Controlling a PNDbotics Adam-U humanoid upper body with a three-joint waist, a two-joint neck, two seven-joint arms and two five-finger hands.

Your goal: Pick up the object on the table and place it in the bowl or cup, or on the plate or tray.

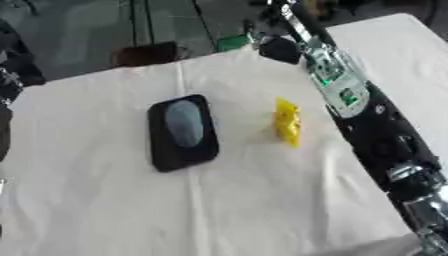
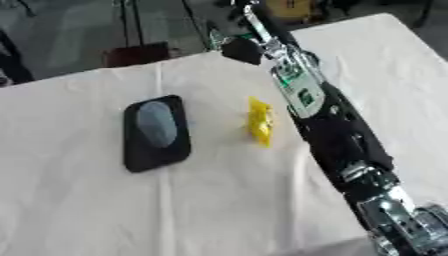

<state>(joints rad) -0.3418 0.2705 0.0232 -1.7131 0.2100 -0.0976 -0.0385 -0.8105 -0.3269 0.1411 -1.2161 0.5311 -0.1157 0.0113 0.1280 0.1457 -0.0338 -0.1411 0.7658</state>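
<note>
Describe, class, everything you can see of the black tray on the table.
The black tray is a rounded rectangle with a raised rim and a glossy oval hollow that reflects greyish light. It looks like smooth plastic. It lies flat and empty on the white tablecloth, long side running away from the robot and slightly askew. A yellow object lies to its right, apart from it. Nothing but the cloth touches it.

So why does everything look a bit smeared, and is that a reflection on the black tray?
Left eye view: soft all over, the yellow object has fuzzy edges; the pale oval on the black tray looks like glare from light above. Right eye view: the same softness, the right arm smeared, and only faint shadows on the white tablecloth.
</note>
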